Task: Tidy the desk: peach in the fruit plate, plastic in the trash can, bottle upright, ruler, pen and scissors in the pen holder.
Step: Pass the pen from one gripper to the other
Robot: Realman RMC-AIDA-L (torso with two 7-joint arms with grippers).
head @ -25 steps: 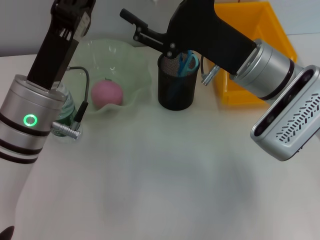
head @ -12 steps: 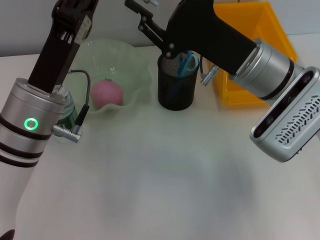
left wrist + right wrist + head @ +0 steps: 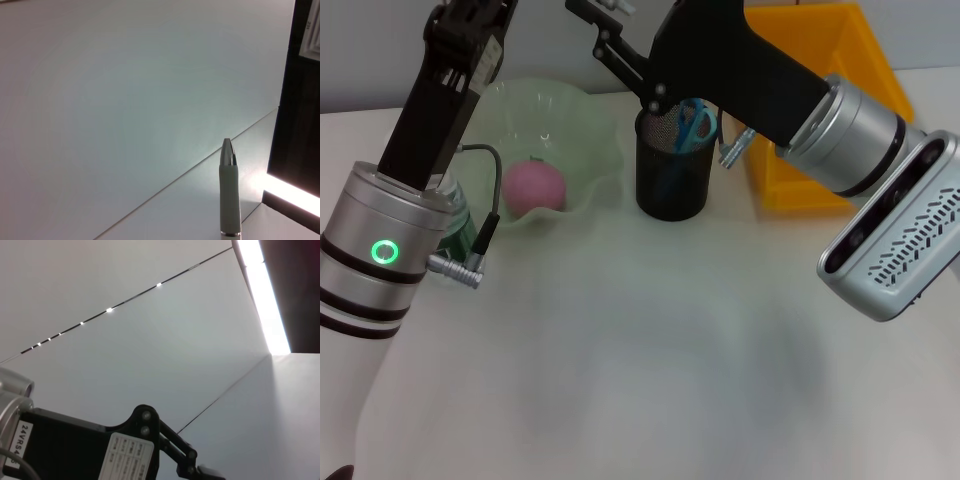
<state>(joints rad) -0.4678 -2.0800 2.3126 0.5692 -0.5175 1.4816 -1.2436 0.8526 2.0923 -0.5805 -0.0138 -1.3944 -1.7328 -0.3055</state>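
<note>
Left claw slightly lower, right at the same height: left claw [image 3: 229, 200] clamps pen [image 3: 229, 190], right unreadable.

One pink peach [image 3: 532, 186] is sitting in one pale green fruit plate [image 3: 582, 120]. One black mesh pen holder [image 3: 670, 175] is standing beside it, one pair of blue-handled scissors [image 3: 695, 120] showing inside, and one orange bin [image 3: 845, 70] is sitting behind. One white pen [image 3: 229, 197] is showing in the left wrist view.

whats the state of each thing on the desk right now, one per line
peach: lying in the fruit plate
pen holder: upright, holding the scissors
bottle: mostly hidden behind the left arm, pose unclear
yellow bin: behind the right arm, contents hidden
pen: tip showing in the left wrist view
left gripper: partly out of view
right gripper: raised above the pen holder
</note>
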